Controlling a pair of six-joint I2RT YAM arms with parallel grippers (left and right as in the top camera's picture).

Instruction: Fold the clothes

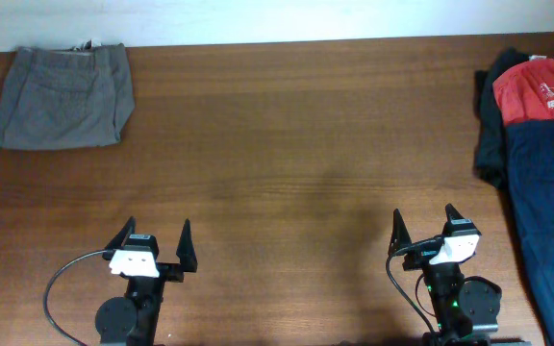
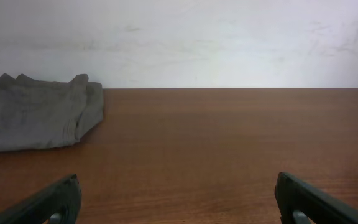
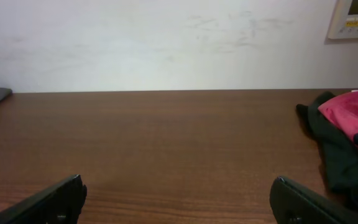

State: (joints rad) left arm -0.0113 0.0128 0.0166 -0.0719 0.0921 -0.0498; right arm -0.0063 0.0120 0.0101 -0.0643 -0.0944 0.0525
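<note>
Black left gripper, white cap, grey cable.

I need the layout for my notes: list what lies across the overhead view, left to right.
grey shorts → left gripper → right gripper → red and navy clothes

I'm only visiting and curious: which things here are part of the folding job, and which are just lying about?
Job: grey shorts; left hand; right hand.
Lying about: red and navy heap (perhaps next in line); table; wall panel.
</note>
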